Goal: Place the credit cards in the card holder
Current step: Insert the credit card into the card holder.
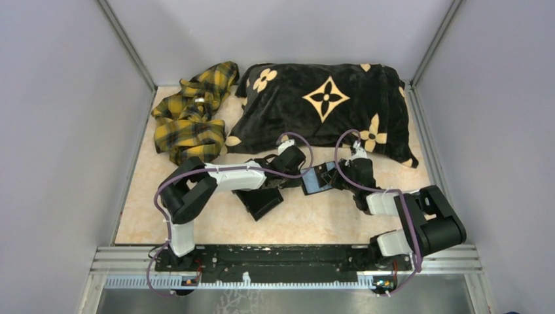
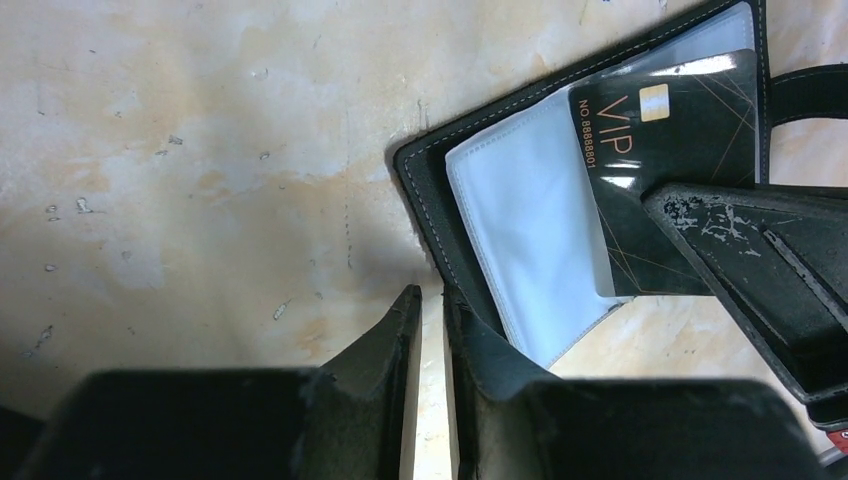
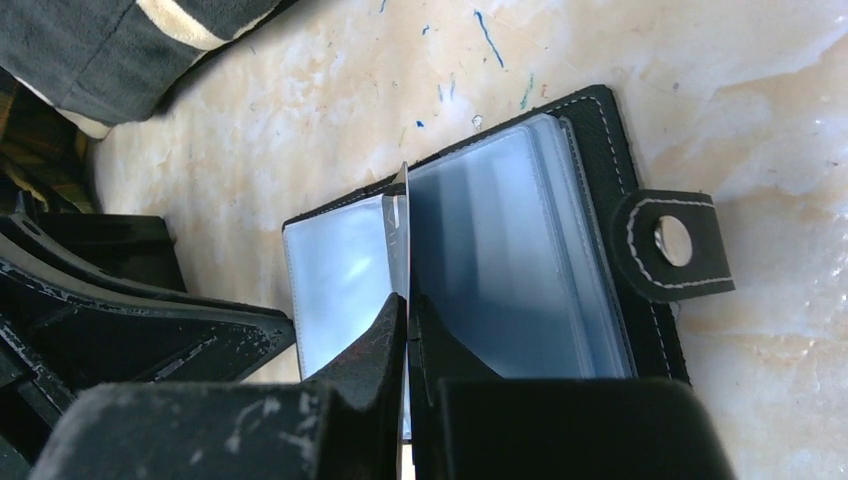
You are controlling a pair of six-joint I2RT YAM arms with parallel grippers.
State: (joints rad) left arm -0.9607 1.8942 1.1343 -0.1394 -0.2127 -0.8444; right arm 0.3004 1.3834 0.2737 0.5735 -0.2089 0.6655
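Note:
The card holder [image 1: 319,178] lies open on the table between my two grippers, with bluish clear sleeves inside. In the left wrist view it [image 2: 520,220] shows a black stitched edge. My left gripper [image 2: 432,292] is almost shut with nothing between the fingers, and its right finger rests on the holder's near edge. My right gripper [image 3: 407,300] is shut on a black credit card with gold "VIP" lettering [image 2: 670,150]. That card shows edge-on [image 3: 400,225], standing over the holder's fold [image 3: 500,250]. No other card is in view.
A deeper black tray [image 1: 260,201] lies under the left arm. A black pillow with beige flower shapes [image 1: 327,104] and a yellow plaid cloth [image 1: 193,114] lie at the back. The holder's snap strap [image 3: 672,245] sticks out to the right. Grey walls enclose the table.

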